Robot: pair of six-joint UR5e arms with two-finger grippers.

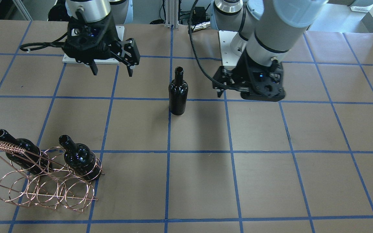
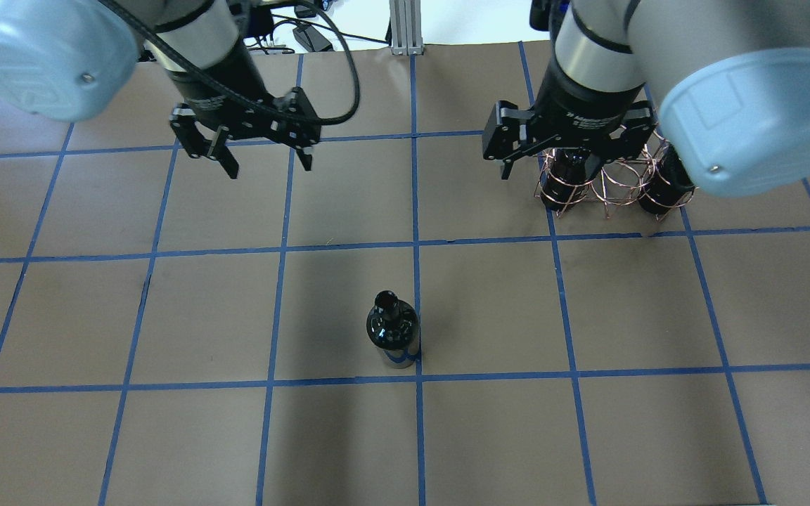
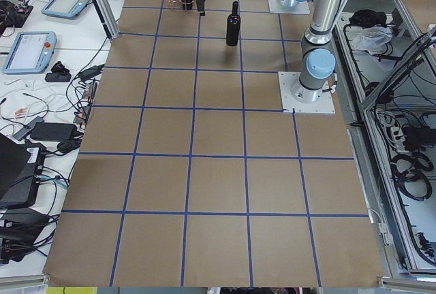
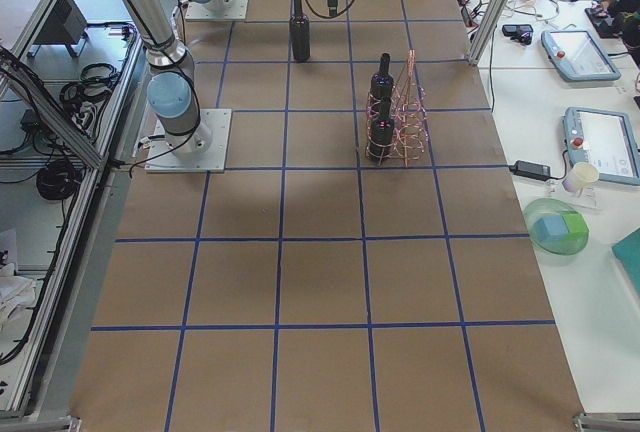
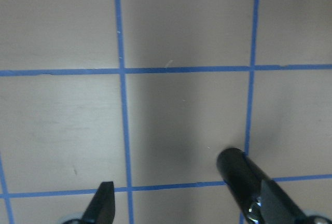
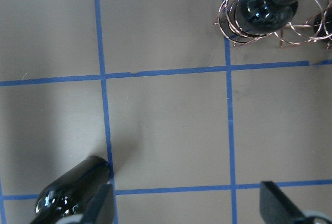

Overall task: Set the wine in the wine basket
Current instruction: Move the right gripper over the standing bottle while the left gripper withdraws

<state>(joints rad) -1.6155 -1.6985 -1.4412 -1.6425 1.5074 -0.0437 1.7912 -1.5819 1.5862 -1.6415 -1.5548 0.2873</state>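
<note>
The wine bottle (image 1: 177, 94), dark and glossy, stands upright alone near the middle of the table (image 2: 392, 327). The copper wire wine basket (image 1: 44, 186) stands on the far side of the table on my right and holds two look-alike bottles (image 1: 23, 150) (image 1: 79, 158). My left gripper (image 2: 266, 163) is open and empty, raised above the table to the left of the bottle. My right gripper (image 1: 111, 70) is open and empty, raised to the right of the bottle. In the left wrist view the bottle (image 5: 238, 175) shows by one finger; in the right wrist view it (image 6: 72, 195) sits at the lower left.
Brown paper with a blue tape grid covers the table (image 1: 270, 181). The arms' white base plates (image 3: 306, 93) (image 4: 188, 140) are bolted on my side. A bench with tablets and cables (image 3: 41, 49) runs along the table's far side.
</note>
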